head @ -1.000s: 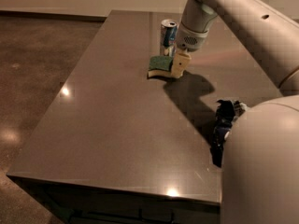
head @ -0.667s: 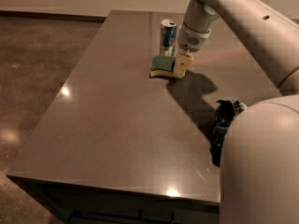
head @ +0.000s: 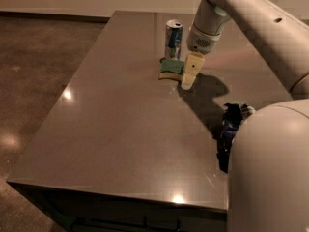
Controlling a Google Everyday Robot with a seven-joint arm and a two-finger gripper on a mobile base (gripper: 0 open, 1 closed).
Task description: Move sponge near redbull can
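The sponge point(head: 171, 68), dark green on top with a pale yellow base, lies on the table just in front of the redbull can point(head: 174, 38). The can is slim, silver and blue, and stands upright at the far middle of the table. A small gap separates them. My gripper point(head: 187, 77) hangs down from the arm at the sponge's right edge, close against it and low over the table. The arm comes in from the upper right.
The grey-brown table point(head: 120, 129) has its left edge and near edge in view, with dark floor beyond. A dark blue and white wrinkly snack bag point(head: 230, 129) lies at the right, next to my pale body point(head: 270, 173), which fills the lower right corner.
My gripper has shifted slightly to the right and front. The sponge stays at about the same spot in front of the can. The can has not moved.
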